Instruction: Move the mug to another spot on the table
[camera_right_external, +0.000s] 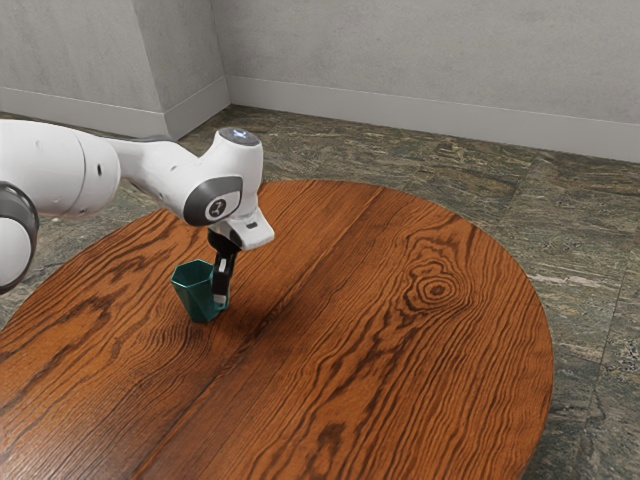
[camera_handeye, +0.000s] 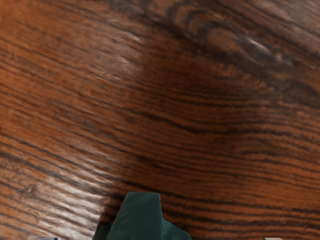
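The mug is dark green with faceted sides that narrow toward its base. It stands upright with its mouth open to the top, in the part of the desk toward the exterior view's left, well in from the rim. My jaws come down from above on the side of the mug that faces the exterior view's right. They are open there, the black fingers standing wide apart with green showing between them. The mug's base rests on the wood.

From my hand's camera, a blurred green piece of the mug sits right under my hand. Beyond it is the desk's surface, with a soft dark shadow lying across the grain.

The desk is round, of reddish-brown wood with bold dark grain and a knot-like ring pattern toward the exterior view's right. My arm, white with grey joints, reaches in from the exterior view's left and bends down at the wrist over the mug.

Around the desk lies a floor of mottled green-grey stone tiles. Behind it stands a pale grey wall with a light baseboard, and a corner juts out at the upper left of the exterior view.
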